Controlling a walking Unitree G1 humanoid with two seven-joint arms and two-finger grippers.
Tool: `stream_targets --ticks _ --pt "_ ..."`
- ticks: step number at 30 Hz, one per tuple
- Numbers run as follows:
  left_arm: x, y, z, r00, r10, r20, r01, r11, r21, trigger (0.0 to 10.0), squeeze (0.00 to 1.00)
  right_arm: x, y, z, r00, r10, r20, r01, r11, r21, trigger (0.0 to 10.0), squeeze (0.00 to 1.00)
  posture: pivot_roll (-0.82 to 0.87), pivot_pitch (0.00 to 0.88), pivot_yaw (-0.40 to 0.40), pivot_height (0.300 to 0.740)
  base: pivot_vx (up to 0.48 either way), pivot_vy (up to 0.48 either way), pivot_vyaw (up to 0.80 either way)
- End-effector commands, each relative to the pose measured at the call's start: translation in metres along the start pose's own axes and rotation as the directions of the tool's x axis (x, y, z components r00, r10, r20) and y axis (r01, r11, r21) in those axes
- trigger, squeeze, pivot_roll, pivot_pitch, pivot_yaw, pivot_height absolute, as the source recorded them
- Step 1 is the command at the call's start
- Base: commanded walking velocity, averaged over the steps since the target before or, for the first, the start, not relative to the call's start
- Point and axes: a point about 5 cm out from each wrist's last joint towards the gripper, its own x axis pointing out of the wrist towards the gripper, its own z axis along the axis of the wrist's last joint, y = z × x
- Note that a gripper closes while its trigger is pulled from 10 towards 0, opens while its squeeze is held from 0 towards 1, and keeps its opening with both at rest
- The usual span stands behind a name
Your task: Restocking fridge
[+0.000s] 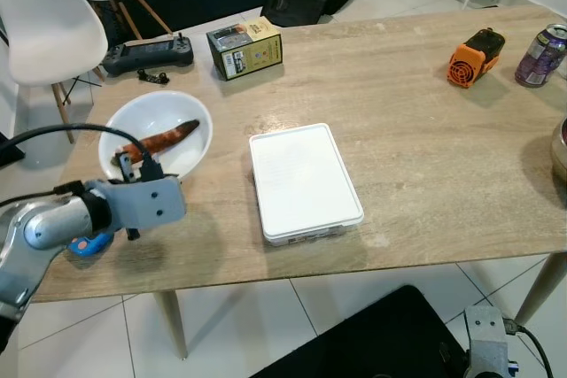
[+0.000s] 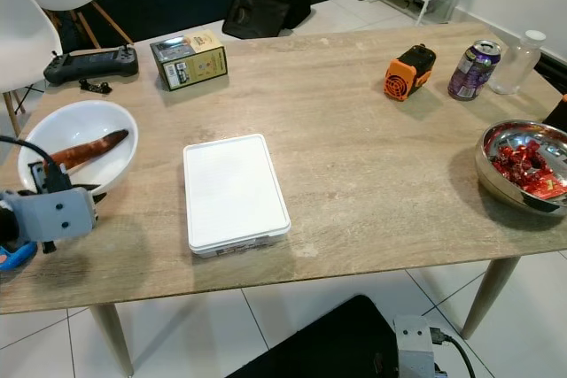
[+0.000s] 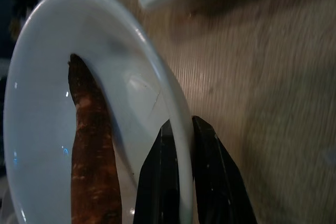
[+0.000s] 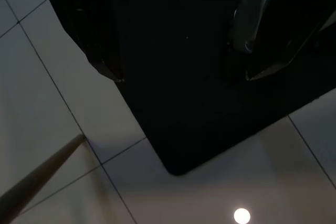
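Now our left gripper (image 3: 179,145) is at the near rim of the white bowl (image 1: 190,153) on the table's (image 1: 416,157) left side, its two black fingers (image 3: 157,182) pinched onto that rim, one inside and one outside. Inside the bowl lies a long reddish-brown sausage-like item (image 1: 164,140); we cannot tell what it is. Just right of the bowl sits a flat white box (image 1: 303,181). At the far left edge are a small carton (image 1: 244,47) and a black controller (image 1: 148,53). On the right side we see an orange gadget (image 2: 407,72), a can (image 2: 469,70), a clear bottle (image 2: 516,61) and a steel bowl (image 2: 496,174) of red-wrapped sweets (image 2: 527,168). Our right arm hangs idle over the tiled floor (image 4: 47,114); we cannot tell how its fingers stand.
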Motion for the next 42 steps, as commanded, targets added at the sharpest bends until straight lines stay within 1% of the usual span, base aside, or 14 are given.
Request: stream_targets --ticks 1,5,6,10,18,22,26,32,35,36,37,38,39,42 --pt "0.012 -0.001 0.018 0.994 -0.056 0.094 0.052 0.998 0.038 10.0 0.0 -0.002 0.002 -0.009 0.999 0.003 -0.037 -0.003 1.0 -0.002 10.0 0.04 0.04 0.139 0.023 0.717 0.0 0.0 0.0" --pt "0.021 -0.003 0.024 0.988 -0.089 0.125 0.079 0.994 0.076 10.0 0.0 -0.002 0.002 -0.009 0.999 0.005 -0.037 -0.006 1.0 -0.004 10.0 0.04 0.04 0.132 0.017 0.717 0.0 0.0 0.0" --pt "0.032 0.0 0.027 0.984 -0.116 0.137 0.097 0.985 0.14 10.0 0.0 -0.003 0.002 -0.009 0.999 0.007 -0.037 -0.007 1.0 -0.007 10.0 0.04 0.03 0.126 0.012 0.717 0.0 0.0 0.0" --pt "0.04 0.005 0.028 0.982 -0.128 0.139 0.104 0.981 0.166 10.0 0.0 -0.003 0.0 -0.01 0.999 0.005 -0.038 -0.005 1.0 -0.009 10.0 0.04 0.03 0.125 0.011 0.717 0.0 0.0 0.0" --pt "0.065 0.018 0.024 0.983 -0.131 0.127 0.109 0.98 0.168 10.0 0.0 -0.003 -0.003 -0.009 0.999 -0.001 -0.035 0.0 1.0 -0.014 10.0 0.04 0.01 0.13 0.01 0.717 0.0 0.0 0.0" --pt "0.077 0.026 0.031 0.978 -0.127 0.167 0.108 0.987 0.121 10.0 0.0 -0.003 -0.003 -0.01 0.999 -0.002 -0.036 0.002 1.0 -0.013 10.0 0.04 0.0 0.134 0.009 0.717 0.0 0.0 0.0" --pt "0.09 0.02 0.053 0.942 -0.208 0.264 0.166 0.971 0.172 10.0 0.0 -0.005 -0.001 -0.013 0.999 0.003 -0.041 -0.004 1.0 -0.014 10.0 0.04 0.0 0.141 0.011 0.717 0.0 0.0 0.0" --pt "0.086 0.003 0.072 0.87 -0.354 0.342 0.273 0.925 0.263 10.0 0.0 -0.006 -0.001 -0.015 0.999 0.003 -0.042 -0.004 1.0 -0.013 10.0 0.04 0.0 0.144 0.013 0.717 0.0 0.0 0.0" --pt "0.084 0.001 0.071 0.864 -0.377 0.334 0.291 0.915 0.28 10.0 0.0 -0.006 -0.001 -0.015 0.999 0.002 -0.043 -0.003 1.0 -0.013 10.0 0.04 0.0 0.145 0.012 0.717 0.0 0.0 0.0" --pt "0.083 0.0 0.069 0.864 -0.382 0.328 0.296 0.912 0.283 10.0 0.15 -0.006 -0.001 -0.015 0.999 0.002 -0.043 -0.003 1.0 -0.013 10.0 0.04 0.0 0.145 0.011 0.717 0.0 0.0 0.0" --pt "0.083 0.0 0.069 0.864 -0.382 0.328 0.296 0.912 0.283 10.0 0.15 -0.006 -0.001 -0.015 0.999 0.002 -0.043 -0.003 1.0 -0.013 10.0 0.04 0.0 0.145 0.011 0.717 0.0 0.0 0.0" --pt "0.083 0.001 0.069 0.866 -0.374 0.332 0.292 0.917 0.272 10.0 0.33 -0.006 -0.001 -0.016 0.999 0.003 -0.045 -0.003 1.0 -0.014 10.0 0.04 0.0 0.145 0.011 0.717 0.0 0.0 0.0" --pt "0.083 0.001 0.068 0.868 -0.365 0.337 0.284 0.921 0.267 10.0 1.0 -0.006 -0.001 -0.016 0.999 0.004 -0.046 -0.004 1.0 -0.016 10.0 0.04 0.01 0.143 0.009 0.717 0.0 0.0 0.0" --pt "0.084 0.004 0.068 0.876 -0.345 0.338 0.266 0.929 0.259 10.0 1.0 -0.005 0.0 -0.015 0.999 0.007 -0.049 -0.008 1.0 -0.017 10.0 0.04 0.01 0.14 0.008 0.717 0.0 0.0 0.0"
